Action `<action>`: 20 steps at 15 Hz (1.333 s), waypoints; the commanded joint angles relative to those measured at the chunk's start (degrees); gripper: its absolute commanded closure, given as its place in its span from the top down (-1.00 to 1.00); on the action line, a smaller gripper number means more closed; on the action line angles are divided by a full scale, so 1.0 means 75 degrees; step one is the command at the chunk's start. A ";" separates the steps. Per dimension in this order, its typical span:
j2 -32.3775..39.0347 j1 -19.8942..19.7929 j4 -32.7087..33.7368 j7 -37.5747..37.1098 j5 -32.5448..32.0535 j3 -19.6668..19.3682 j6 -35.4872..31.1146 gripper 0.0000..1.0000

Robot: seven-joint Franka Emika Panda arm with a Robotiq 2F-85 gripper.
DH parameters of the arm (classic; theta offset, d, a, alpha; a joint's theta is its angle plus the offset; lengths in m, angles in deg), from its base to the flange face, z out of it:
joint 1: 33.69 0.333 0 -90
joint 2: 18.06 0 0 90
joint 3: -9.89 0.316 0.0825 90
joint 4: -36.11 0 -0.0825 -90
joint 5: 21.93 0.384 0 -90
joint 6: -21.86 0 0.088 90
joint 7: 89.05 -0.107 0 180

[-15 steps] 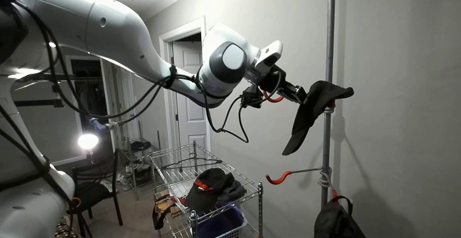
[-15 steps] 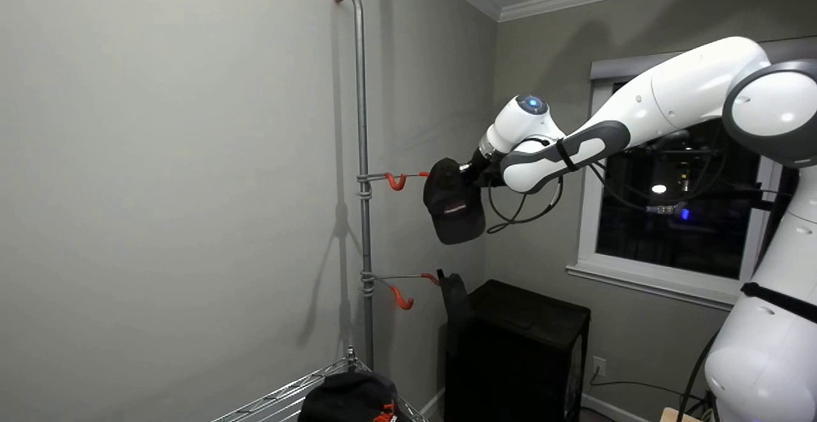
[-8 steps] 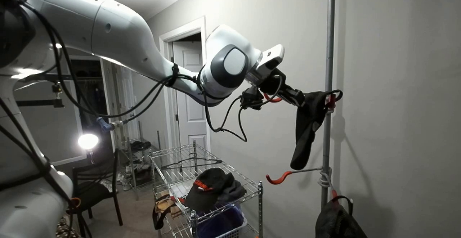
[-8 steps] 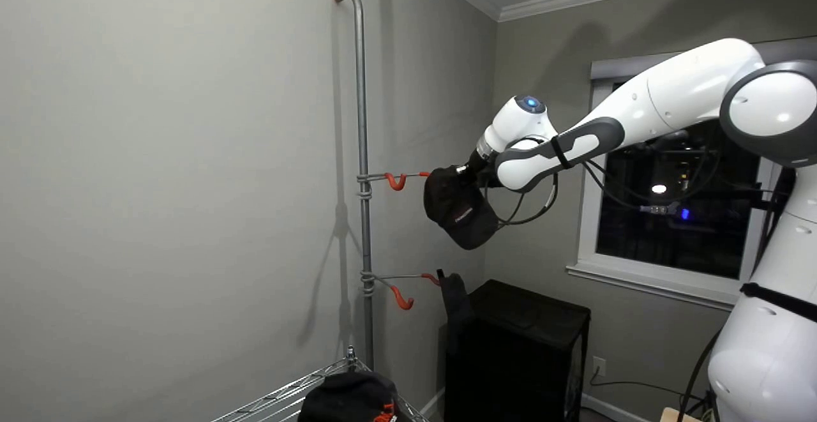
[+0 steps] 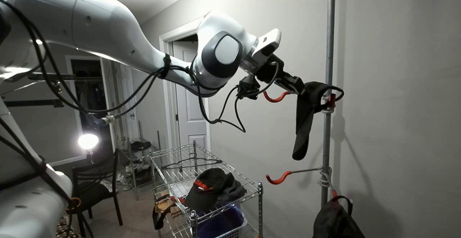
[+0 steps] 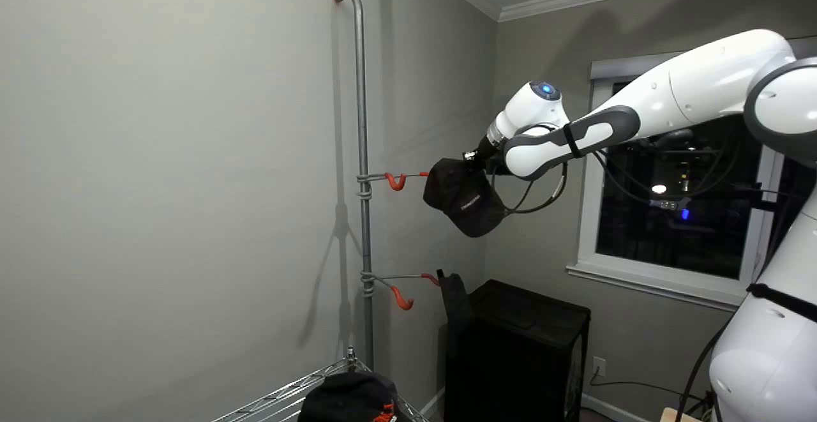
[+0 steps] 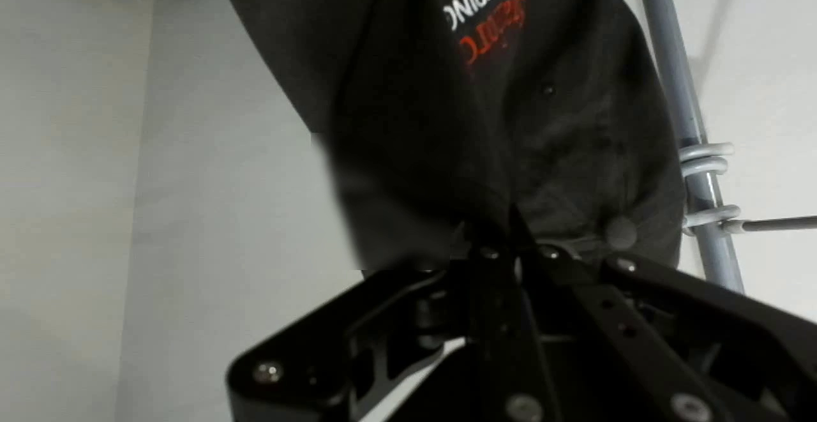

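Black cap [image 5: 305, 112] is held beside the grey pole [image 5: 329, 50], brim hanging down; its crown is pinched by the gripper [image 5: 301, 89], whose jaws are drawn together on a fold of cloth. Inside the loop of its strap [image 5: 342, 93], in an exterior view, a red hook [image 5: 332, 101] fixed to the pole is seen; whether weight is borne by it cannot be told. Lower on the pole, a dark bag [image 5: 335, 220] is hung.
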 commanded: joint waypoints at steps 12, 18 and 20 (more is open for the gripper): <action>-0.0843 0.0249 -0.0731 0.0741 0.0360 0.0456 0.0856 0.98; -0.1492 0.0216 -0.1866 0.0947 0.0018 0.1310 0.1295 1.00; -0.1759 0.0175 -0.2334 0.0804 -0.0164 0.1721 0.1283 1.00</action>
